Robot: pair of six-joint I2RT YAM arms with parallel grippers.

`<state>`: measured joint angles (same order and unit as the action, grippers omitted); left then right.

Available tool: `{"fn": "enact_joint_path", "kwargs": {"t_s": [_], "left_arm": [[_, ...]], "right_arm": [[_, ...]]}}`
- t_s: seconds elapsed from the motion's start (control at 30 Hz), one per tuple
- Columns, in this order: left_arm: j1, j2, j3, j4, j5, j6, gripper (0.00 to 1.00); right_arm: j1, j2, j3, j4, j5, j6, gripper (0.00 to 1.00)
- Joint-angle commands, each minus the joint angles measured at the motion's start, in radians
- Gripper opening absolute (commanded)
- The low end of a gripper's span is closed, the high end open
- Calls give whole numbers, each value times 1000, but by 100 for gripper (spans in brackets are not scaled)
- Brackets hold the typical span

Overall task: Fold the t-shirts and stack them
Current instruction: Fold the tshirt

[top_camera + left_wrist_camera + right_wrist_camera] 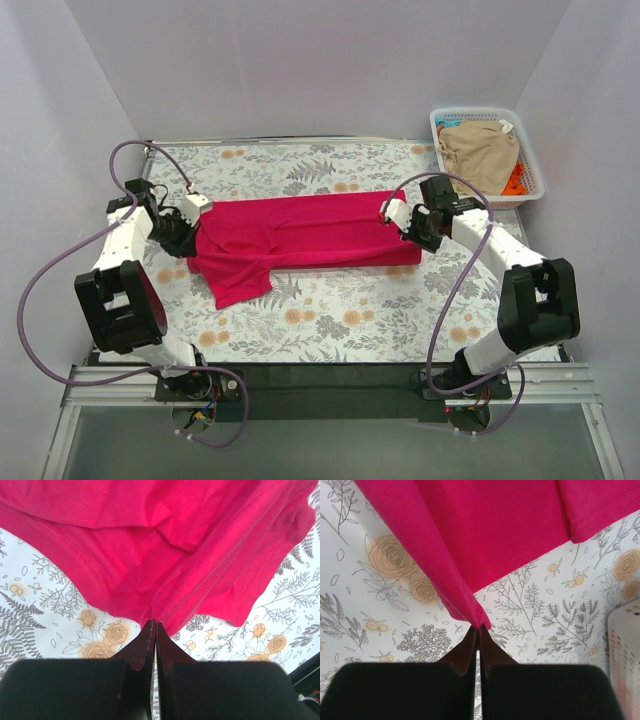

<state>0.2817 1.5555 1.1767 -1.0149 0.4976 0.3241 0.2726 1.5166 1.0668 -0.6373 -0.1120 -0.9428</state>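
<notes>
The left gripper and the right gripper each have their jaws pressed together on one end of the crimson-pink shirt, probably to draw the soft, stitched cloth taut for a fold. The shirt lies stretched across the middle of the flower-printed table. In the far right corner, a white lattice basket holds a crumpled tan shirt and something orange.
</notes>
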Motion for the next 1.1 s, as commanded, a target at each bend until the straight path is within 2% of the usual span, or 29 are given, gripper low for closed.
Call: {"fn": "enact_joint_path", "kwargs": {"t_s": [0.0, 0.37, 0.77, 1.07], "left_arm": [[10, 11, 64, 18, 36, -25, 0], [11, 124, 158, 68, 41, -88, 0], [5, 213, 274, 82, 59, -145, 0], [-24, 268, 294, 120, 33, -180, 0]], "right_arm": [[-7, 37, 74, -10, -21, -21, 1], [-23, 188, 192, -7, -25, -22, 1], [-42, 243, 237, -7, -32, -13, 1], [-44, 286, 265, -4, -40, 15, 1]]}}
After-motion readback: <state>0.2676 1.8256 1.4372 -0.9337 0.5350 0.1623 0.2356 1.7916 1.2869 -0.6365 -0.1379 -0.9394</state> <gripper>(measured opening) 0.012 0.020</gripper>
